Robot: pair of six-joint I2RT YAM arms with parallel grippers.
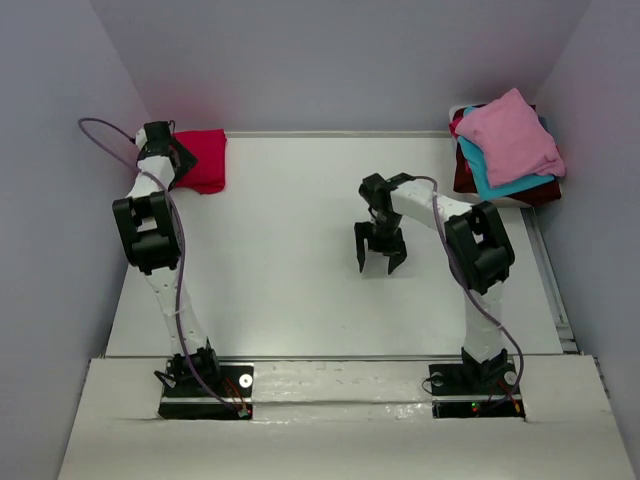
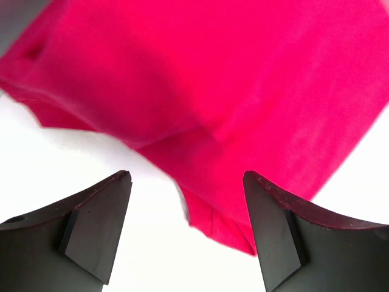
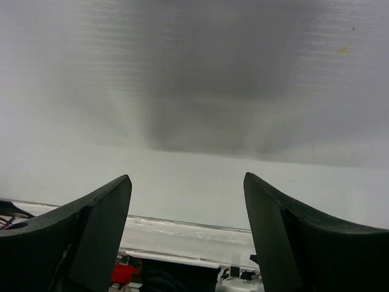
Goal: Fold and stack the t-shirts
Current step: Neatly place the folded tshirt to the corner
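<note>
A white table (image 1: 300,290) sits between pale grey walls (image 1: 330,60), a white ledge (image 1: 340,430) along its near edge.

Plain crimson-red t-shirt (image 1: 203,160) on a white surface (image 1: 300,290). Light pink t-shirt (image 1: 510,135), teal-blue t-shirt (image 1: 492,182) and dark maroon t-shirt (image 1: 541,193), all unpatterned. Left pincer (image 2: 186,176) and right pincer (image 1: 380,263) are black; a cable (image 1: 100,125) is lilac.

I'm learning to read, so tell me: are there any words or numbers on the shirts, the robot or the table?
No readable text anywhere.
The red t-shirt, pink t-shirt, teal t-shirt and maroon t-shirt show plain cloth, no print.
The table shows no writing.
The arm bases have tiny lights; any label there is too small to read.
</note>
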